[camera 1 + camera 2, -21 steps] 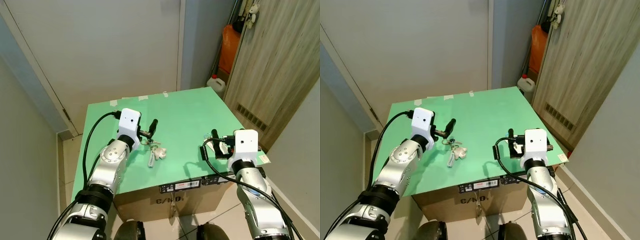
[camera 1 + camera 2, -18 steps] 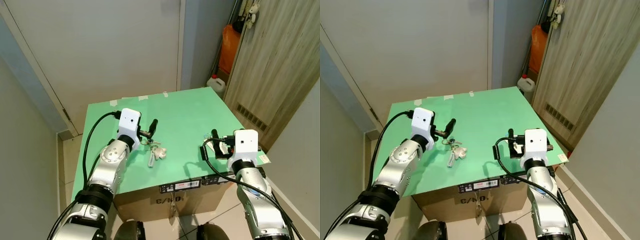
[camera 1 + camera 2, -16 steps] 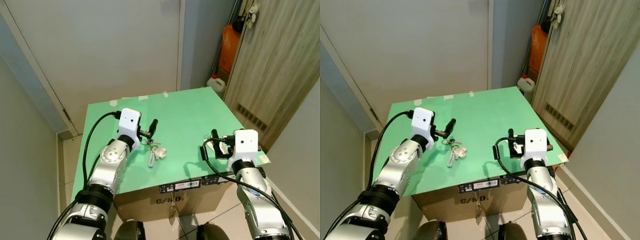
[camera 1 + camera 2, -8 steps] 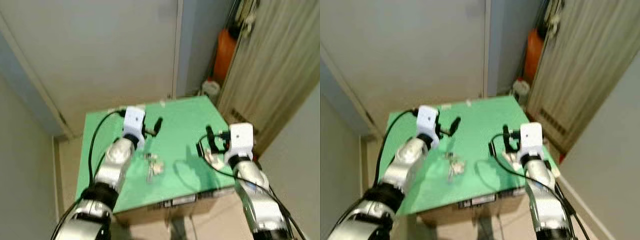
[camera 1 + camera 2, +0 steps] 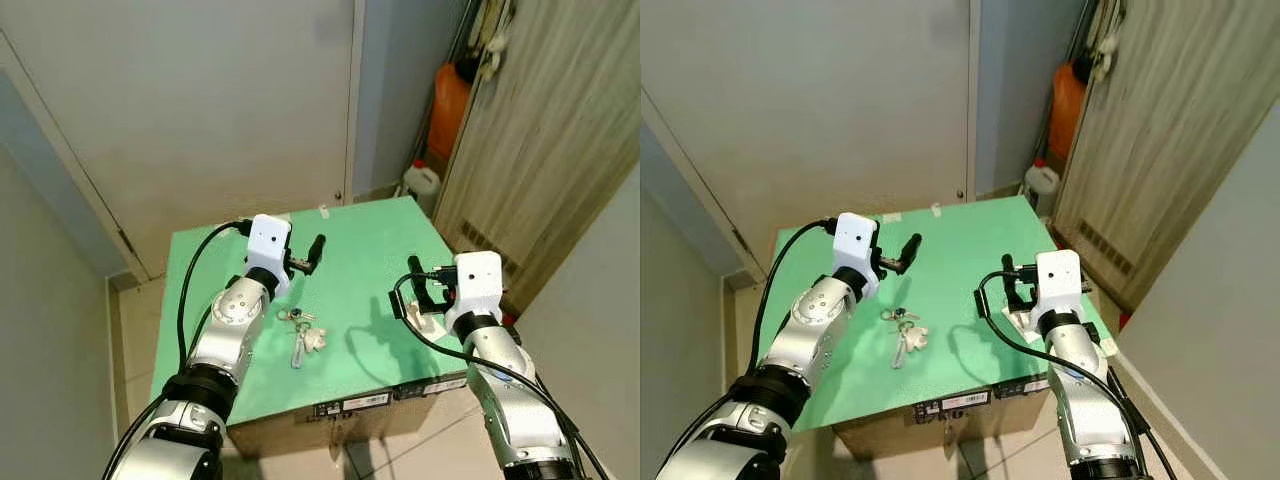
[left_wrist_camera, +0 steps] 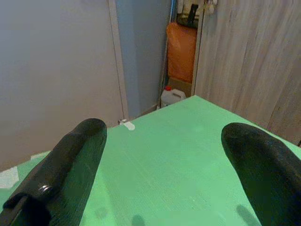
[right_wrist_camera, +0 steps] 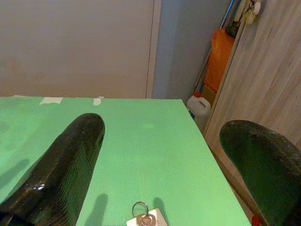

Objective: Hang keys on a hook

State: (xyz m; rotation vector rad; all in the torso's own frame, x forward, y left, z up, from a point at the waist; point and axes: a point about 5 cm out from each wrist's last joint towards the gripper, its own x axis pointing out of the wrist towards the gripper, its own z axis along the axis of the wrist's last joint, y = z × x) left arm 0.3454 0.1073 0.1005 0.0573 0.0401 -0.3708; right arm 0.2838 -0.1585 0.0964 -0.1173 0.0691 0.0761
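A bunch of keys [image 5: 300, 334] with a pale fob lies on the green table top [image 5: 370, 250], near its middle. My left gripper [image 5: 312, 252] hovers open above the table, just beyond the bunch and apart from it; its fingers [image 6: 77, 160] stand wide with nothing between them. My right gripper [image 5: 418, 282] is open near the table's right edge. Below it lies something with a white piece. A few small items [image 5: 497, 40] hang high beside the wooden door; I cannot make out a hook.
The green top rests on a cardboard box [image 5: 330, 425]. A wooden wardrobe door [image 5: 560, 150] stands to the right. An orange bag [image 5: 450, 100] and a white jug [image 5: 422, 180] sit in the corner behind the table. A grey door [image 5: 200, 100] closes off the back.
The whole view has shifted as the camera moved. Both arms have lifted, and the left gripper now stands farther from the keys, which still lie on the table.
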